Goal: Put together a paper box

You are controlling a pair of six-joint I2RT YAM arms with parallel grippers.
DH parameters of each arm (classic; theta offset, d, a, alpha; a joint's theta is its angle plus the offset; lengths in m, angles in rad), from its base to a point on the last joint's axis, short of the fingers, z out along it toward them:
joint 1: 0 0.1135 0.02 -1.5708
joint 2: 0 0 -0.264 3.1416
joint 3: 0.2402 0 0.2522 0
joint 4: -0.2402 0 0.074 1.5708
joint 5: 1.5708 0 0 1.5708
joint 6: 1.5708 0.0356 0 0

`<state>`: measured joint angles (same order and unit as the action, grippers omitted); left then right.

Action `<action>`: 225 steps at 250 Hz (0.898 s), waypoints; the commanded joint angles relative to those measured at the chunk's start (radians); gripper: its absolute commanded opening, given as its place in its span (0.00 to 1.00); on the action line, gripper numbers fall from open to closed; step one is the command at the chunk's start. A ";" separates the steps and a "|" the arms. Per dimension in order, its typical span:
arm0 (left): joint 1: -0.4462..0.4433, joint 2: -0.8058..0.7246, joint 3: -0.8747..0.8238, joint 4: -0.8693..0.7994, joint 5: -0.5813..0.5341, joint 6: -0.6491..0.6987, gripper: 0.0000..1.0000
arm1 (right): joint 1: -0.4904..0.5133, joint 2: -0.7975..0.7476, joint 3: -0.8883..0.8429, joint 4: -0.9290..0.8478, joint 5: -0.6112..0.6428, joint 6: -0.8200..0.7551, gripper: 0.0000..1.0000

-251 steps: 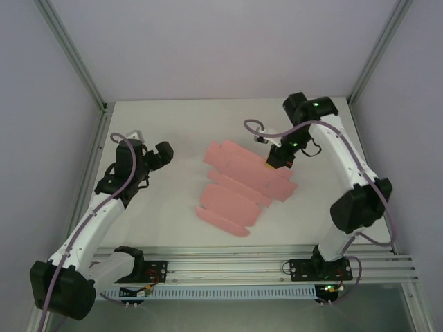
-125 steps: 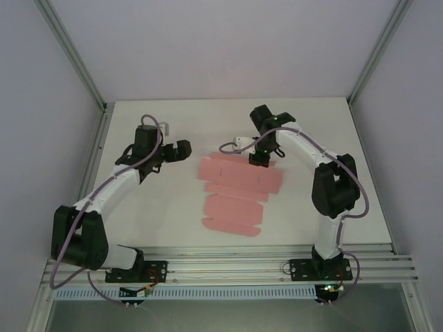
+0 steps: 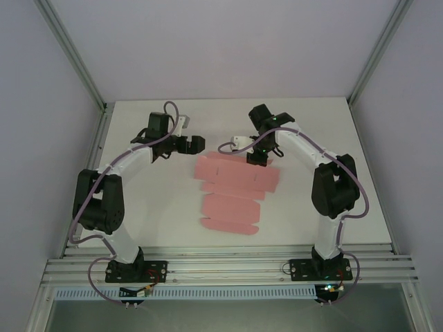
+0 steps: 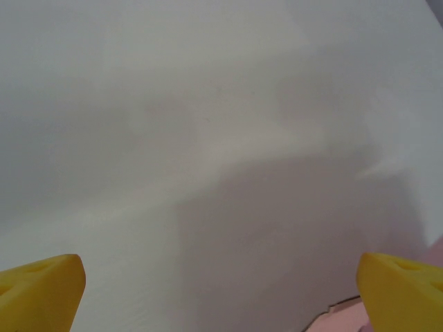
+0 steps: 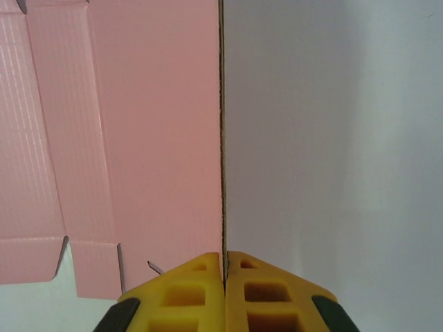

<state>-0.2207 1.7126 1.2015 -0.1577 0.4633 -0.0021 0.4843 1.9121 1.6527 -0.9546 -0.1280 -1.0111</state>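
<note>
The white table is lying between pale walls, with a metal rail along its near edge, and both arms are reaching over it from there. The left arm is bending toward the far left. The right arm is curving over the far right, and its wrist is hiding a small part of the card's far edge in the top view. The paper box is a pink sheet held up by its far edge over the middle of the table. The right wrist view is showing its fine ribs and cut flaps, which the top view is not showing. The left wrist view is catching only a pink corner. The left gripper is hanging near the sheet's far left corner. Its yellow fingers are standing wide apart and holding nothing. The right gripper is sitting at the sheet's far edge. Its fingers are pressed together with the card's edge between them. Compared with one second ago, the sheet has turned and moved to the left, and the left gripper has come closer to it.
</note>
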 commanded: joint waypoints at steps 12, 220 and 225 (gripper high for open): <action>-0.011 0.000 0.001 0.007 0.185 0.070 1.00 | 0.010 -0.039 0.018 -0.020 -0.057 -0.001 0.00; -0.219 -0.071 -0.095 0.340 -0.202 -0.143 1.00 | 0.043 -0.119 -0.037 0.062 -0.146 0.097 0.00; -0.224 -0.073 -0.100 0.360 -0.220 -0.160 1.00 | 0.044 -0.119 -0.037 0.063 -0.152 0.100 0.00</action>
<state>-0.4255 1.6630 1.1488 0.0269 0.4007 -0.0330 0.4973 1.8183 1.6108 -0.9024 -0.1741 -0.9237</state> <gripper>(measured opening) 0.998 0.050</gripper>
